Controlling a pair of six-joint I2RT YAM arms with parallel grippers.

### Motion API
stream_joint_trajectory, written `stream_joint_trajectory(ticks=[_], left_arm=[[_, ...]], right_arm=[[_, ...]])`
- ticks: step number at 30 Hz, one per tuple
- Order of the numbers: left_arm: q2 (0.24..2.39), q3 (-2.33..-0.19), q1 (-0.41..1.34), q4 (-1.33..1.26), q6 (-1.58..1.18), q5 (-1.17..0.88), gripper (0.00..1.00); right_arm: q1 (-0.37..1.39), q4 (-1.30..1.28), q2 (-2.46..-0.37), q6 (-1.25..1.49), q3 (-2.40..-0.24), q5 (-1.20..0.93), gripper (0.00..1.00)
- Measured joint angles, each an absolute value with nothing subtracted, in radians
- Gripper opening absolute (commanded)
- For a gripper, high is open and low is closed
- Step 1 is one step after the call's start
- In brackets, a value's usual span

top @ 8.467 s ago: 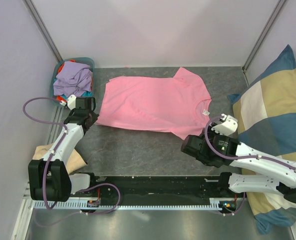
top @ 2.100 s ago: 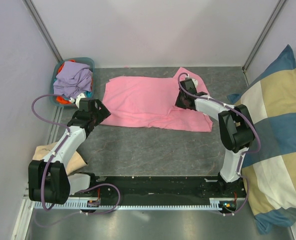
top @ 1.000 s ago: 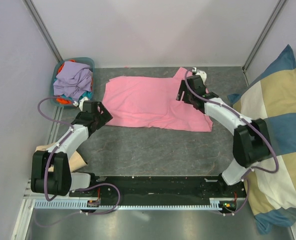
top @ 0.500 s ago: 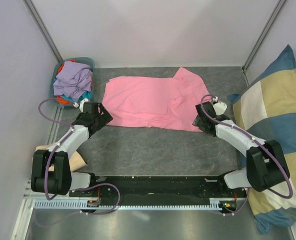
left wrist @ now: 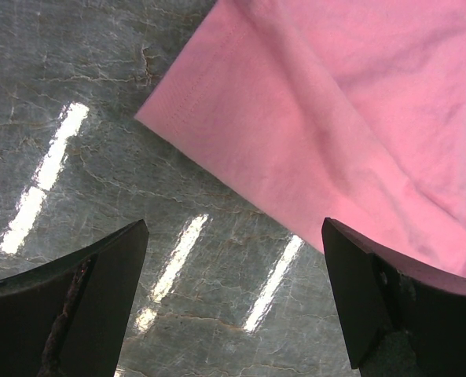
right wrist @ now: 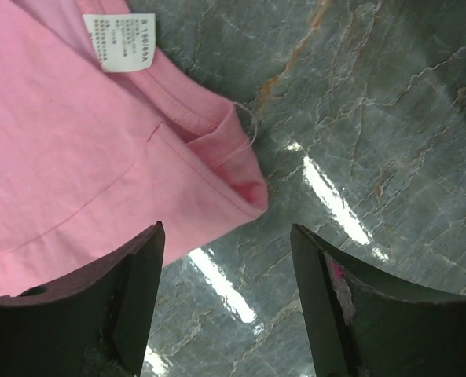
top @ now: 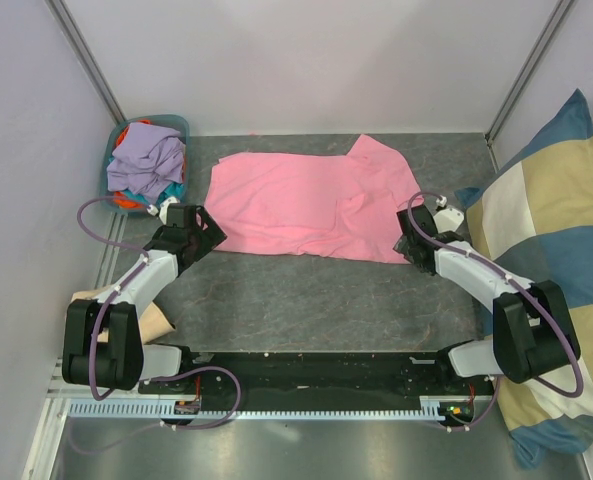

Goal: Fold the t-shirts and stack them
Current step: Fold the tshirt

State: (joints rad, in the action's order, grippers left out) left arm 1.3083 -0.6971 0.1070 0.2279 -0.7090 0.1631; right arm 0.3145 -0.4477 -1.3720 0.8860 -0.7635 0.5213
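Pink t-shirt (top: 306, 205) lies on the counter (top: 306, 300); left jaws and right jaws hover spread, empty, over its near corners; pinch both corners cleanly, then lift together

It's a lab booth (plain white walls (top: 326, 60)).
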Motion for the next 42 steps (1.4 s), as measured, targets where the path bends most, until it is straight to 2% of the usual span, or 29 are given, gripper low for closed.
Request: stream_joint_trajectory(ticks=[10,13,14,16,17,19,20,23,35,42], left_arm=[[1.311,-0.697,0.107,0.228,-0.709,0.164,1.00],[1.311,-0.697,0.107,0.228,-0.709,0.164,1.00],[1.311,-0.697,0.107,0.228,-0.709,0.164,1.00],[1.311,-0.697,0.107,0.228,-0.709,0.165,1.00],[1.311,-0.697,0.107,0.228,-0.709,0.165,1.00],[1.311,-0.697,0.107,0.228,-0.709,0.166,1.00],[1.311,-0.697,0.107,0.228,-0.709,0.166,1.00],[1.311,-0.697,0.107,0.228,-0.709,0.175,1.00],[1.312,-0.696,0.107,0.228,-0.709,0.235,1.00],[1.389,-0.696,0.091,0.206,-0.717,0.239,1.00]], right_arm=[[0.255,-0.393,-1.411,0.850,-0.735,0.496,0.63],[0.253,-0.382,-1.411,0.842,-0.718,0.484,0.55],[0.253,-0.377,-1.411,0.841,-0.714,0.479,0.49],[0.253,-0.372,-1.414,0.835,-0.710,0.472,0.44],[0.253,-0.366,-1.417,0.833,-0.709,0.469,0.33],[0.253,-0.357,-1.423,0.827,-0.708,0.465,0.21],[0.253,-0.352,-1.425,0.825,-0.707,0.464,0.10],[0.253,-0.340,-1.429,0.818,-0.701,0.454,0.00],[0.253,-0.312,-1.437,0.814,-0.683,0.441,0.00],[0.253,-0.312,-1.423,0.807,-0.678,0.437,0.00]])
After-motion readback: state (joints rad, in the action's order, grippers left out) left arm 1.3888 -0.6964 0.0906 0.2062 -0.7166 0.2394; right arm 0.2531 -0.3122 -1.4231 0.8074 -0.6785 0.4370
